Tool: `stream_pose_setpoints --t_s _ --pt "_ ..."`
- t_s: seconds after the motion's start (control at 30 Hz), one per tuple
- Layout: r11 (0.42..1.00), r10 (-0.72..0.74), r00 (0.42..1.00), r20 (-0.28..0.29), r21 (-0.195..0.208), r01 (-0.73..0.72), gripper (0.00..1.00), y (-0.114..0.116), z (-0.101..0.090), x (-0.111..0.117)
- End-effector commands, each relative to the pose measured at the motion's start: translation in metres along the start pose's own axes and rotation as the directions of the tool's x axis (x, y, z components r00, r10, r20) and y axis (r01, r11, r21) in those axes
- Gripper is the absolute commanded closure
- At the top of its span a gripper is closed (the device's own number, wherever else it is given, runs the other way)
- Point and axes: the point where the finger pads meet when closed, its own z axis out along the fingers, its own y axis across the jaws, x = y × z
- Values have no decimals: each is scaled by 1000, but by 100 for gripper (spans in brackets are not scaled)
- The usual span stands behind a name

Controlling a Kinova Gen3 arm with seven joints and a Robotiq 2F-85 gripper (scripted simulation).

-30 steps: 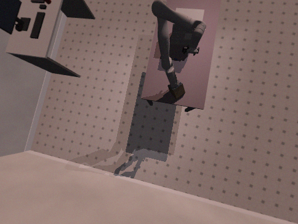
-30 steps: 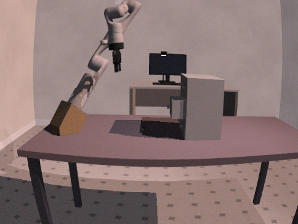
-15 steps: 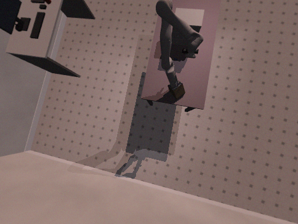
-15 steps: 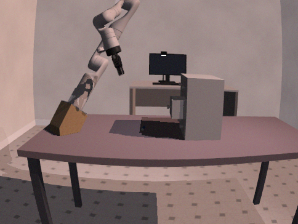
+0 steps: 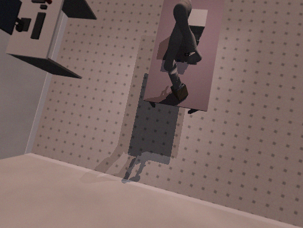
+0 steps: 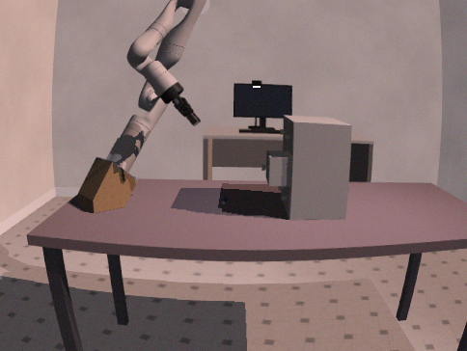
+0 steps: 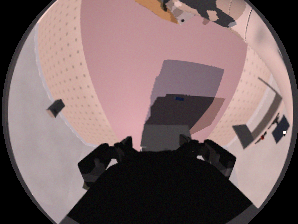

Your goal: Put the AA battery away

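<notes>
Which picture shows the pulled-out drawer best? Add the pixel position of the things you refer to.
The exterior view: there the drawer (image 6: pixel 278 170) sticks out of the chest (image 6: pixel 318 169) (image 5: pixel 198 17) side-on. From the top, the arm (image 5: pixel 181 19) (image 6: pixel 145 48) blocks much of that area, and I can't pick the drawer out in the wrist view.

Our arm's wrist (image 5: pixel 195 57) (image 6: pixel 161 79) has swung from pointing nearly straight down to a slant, so that our open jaws (image 6: pixel 195 121) now angle toward the chest (image 5: pixel 198 17) (image 6: pixel 318 169).
</notes>
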Motion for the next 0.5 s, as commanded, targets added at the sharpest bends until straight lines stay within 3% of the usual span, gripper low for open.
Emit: stream_pose_setpoints --t_s 0.0,0.27,0.33,0.47 --pt "998 61 994 88 -17 -60 0 2 7 9" --pt "998 63 960 273 -16 -61 0 2 24 9" --pt "998 63 960 273 -16 -61 0 2 24 9" --pt "998 56 935 351 -14 -55 0 0 31 11"
